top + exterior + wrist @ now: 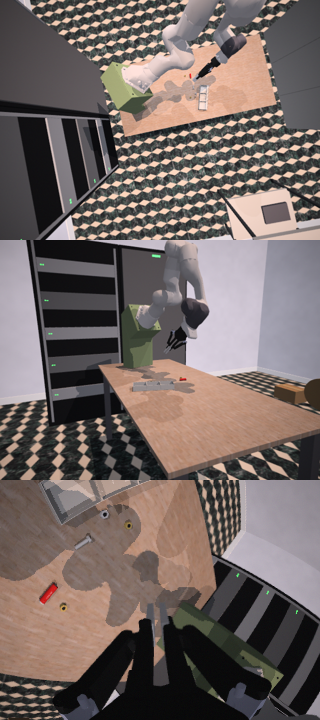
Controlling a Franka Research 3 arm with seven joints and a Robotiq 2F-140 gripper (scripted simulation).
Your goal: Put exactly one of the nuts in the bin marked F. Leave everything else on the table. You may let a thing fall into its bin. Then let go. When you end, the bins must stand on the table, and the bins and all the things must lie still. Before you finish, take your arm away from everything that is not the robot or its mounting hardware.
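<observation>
So the black two-finger gripper hung above the table, jaws nearly closed on nothing, likely narrow just for travel. Small brass-coloured ring nuts lay loose outside the grey three-compartment bins, seemingly awaiting a pick.

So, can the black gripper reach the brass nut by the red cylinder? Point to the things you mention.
Probably yes: nothing covers the brass nut (184, 75) (180, 377) (63, 608), though the red cylinder (190, 75) (183, 379) (48, 594) lies close and the black gripper (194, 79) (165, 352) (156, 612) is shut.
</observation>
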